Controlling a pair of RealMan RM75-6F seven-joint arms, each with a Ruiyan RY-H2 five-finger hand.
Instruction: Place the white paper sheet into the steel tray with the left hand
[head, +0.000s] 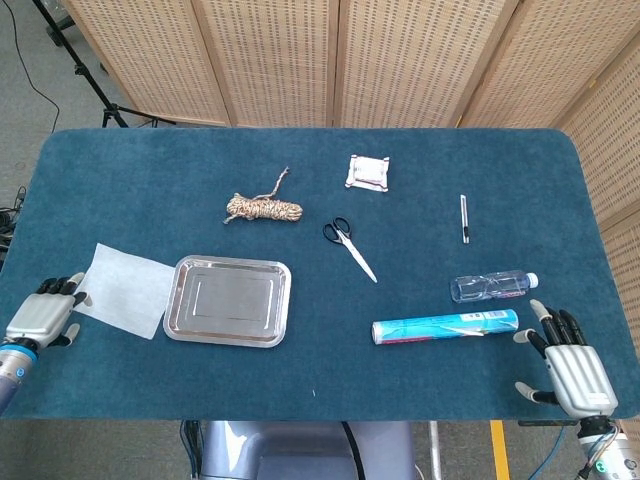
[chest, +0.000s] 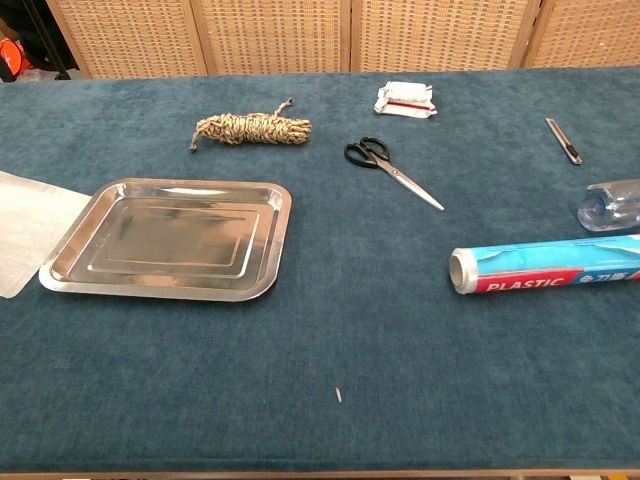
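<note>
The white paper sheet (head: 128, 289) (chest: 25, 227) lies flat on the blue cloth, just left of the steel tray (head: 229, 301) (chest: 172, 239), which holds nothing. My left hand (head: 40, 315) sits at the table's left edge, fingers apart, its fingertips next to the sheet's left corner; whether they touch it I cannot tell. My right hand (head: 571, 365) rests open at the front right corner, holding nothing. Neither hand shows in the chest view.
A rope coil (head: 263, 208), scissors (head: 349, 244), a white packet (head: 368, 171), a utility knife (head: 465, 218), a water bottle (head: 492, 287) and a plastic wrap roll (head: 446, 326) lie across the table. Wicker screens stand behind.
</note>
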